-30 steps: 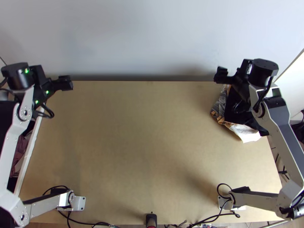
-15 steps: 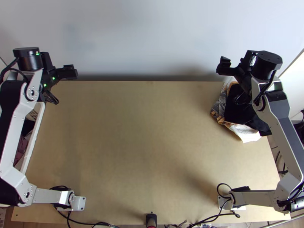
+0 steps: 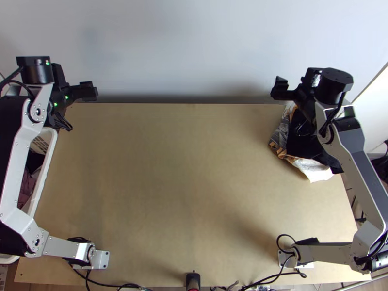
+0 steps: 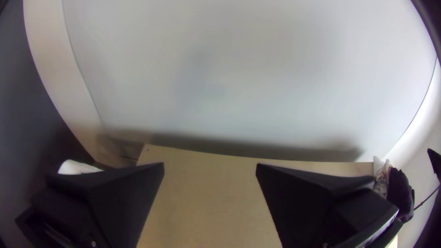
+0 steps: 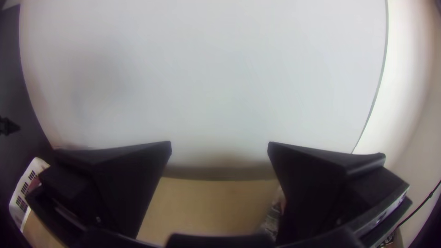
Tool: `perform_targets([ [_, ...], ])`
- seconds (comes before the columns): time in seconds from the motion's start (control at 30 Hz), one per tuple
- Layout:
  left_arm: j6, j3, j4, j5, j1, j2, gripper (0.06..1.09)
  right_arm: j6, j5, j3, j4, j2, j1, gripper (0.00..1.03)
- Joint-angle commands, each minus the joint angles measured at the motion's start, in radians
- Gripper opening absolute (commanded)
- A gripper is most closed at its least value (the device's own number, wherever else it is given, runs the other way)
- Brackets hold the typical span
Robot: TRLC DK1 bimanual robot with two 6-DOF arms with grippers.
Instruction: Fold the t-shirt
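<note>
Over the table's far left corner, my left gripper (image 3: 88,91) hangs in the top view; in the left wrist view the left gripper (image 4: 210,167) is open, nothing between its fingers. My right gripper (image 3: 280,89) is beyond the far right edge of the table, beside a cloth pile; in the right wrist view the right gripper (image 5: 219,146) is open and empty. The bunched pile holds black cloth (image 3: 301,143), grey patterned cloth (image 3: 281,131) and white cloth (image 3: 315,170), partly under the right arm. Which cloth is a t-shirt, I cannot tell.
A white basket (image 3: 42,179) with dark and maroon cloth (image 3: 26,188) stands along the left edge, partly beneath the left arm. Bare wood of the table (image 3: 189,169) stretches between the arms. A pale wall (image 3: 194,48) rises behind it. Cables lie at the near edge.
The left arm has risen up the picture and slightly right, uncovering more of the basket. My right gripper shifted up and right, then back left. The cloth pile stayed put.
</note>
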Motion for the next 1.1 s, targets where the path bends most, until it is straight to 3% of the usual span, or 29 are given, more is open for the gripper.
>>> perform_targets([
  [0.0,0.006,0.054,-0.035,0.004,0.014,0.020,1.03,-0.017,0.002,-0.044,-0.013,-0.013,0.022,0.97],
  [0.1,-0.030,0.049,-0.041,0.030,0.099,0.023,1.04,-0.018,0.001,-0.069,-0.013,-0.022,0.028,0.97],
  [0.2,-0.095,0.031,-0.044,0.136,0.266,0.052,1.03,-0.018,0.001,-0.095,-0.013,-0.022,0.042,0.97],
  [0.4,-0.118,-0.036,-0.058,0.132,0.536,0.128,1.03,-0.021,0.002,-0.118,0.002,-0.005,0.086,0.97],
  [1.07,0.086,-0.296,0.211,0.136,0.938,0.395,1.03,-0.025,0.017,-0.107,0.031,0.050,0.134,0.97],
])
